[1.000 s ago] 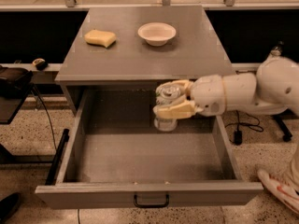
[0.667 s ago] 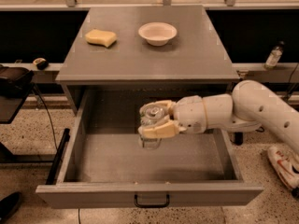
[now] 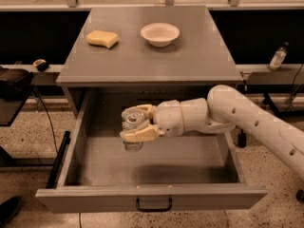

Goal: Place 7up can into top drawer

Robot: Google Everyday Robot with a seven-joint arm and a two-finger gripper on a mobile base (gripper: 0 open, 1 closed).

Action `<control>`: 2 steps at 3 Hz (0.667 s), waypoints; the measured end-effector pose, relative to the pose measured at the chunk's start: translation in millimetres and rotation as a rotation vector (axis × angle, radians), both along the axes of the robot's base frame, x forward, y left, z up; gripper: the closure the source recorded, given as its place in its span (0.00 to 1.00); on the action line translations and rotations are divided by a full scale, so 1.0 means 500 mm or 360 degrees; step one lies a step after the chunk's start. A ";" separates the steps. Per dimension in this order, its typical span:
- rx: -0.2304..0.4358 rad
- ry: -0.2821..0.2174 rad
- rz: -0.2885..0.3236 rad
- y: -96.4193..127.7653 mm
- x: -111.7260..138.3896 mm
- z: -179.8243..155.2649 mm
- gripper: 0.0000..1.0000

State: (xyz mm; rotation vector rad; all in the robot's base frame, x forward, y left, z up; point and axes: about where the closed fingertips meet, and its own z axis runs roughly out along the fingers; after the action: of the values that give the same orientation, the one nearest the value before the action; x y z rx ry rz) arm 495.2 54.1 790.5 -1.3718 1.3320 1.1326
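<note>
camera view | gripper [image 3: 135,123] reaches in from the right, over the left half of the open drawer [image 3: 95,198] | fingers [image 3: 140,135] pinch the can [image 3: 133,146] from both sides | can upright, low over drawer floor, contact unclear | bowl [image 3: 160,33] and sponge [image 3: 102,38] on cabinet top

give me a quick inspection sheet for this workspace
surface: grey cabinet top, flat, bears two items
job's things: 7up can held about upright over the floor of the top drawer, which is pulled open
clutter: yellow sponge and white bowl on the cabinet top, apart
grippers: gripper inside the drawer, shut on the 7up can
cables: black cable hanging left of the cabinet
surroundings: speckled floor; clear bottle on the ledge at right
</note>
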 end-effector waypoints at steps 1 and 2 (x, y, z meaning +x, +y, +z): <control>0.0013 0.0034 -0.0165 0.048 -0.002 -0.007 1.00; -0.0051 0.0119 -0.0299 0.086 -0.041 -0.079 1.00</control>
State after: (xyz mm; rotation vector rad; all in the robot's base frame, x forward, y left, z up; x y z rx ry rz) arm 474.5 97.2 751.1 -1.2085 1.5048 1.0476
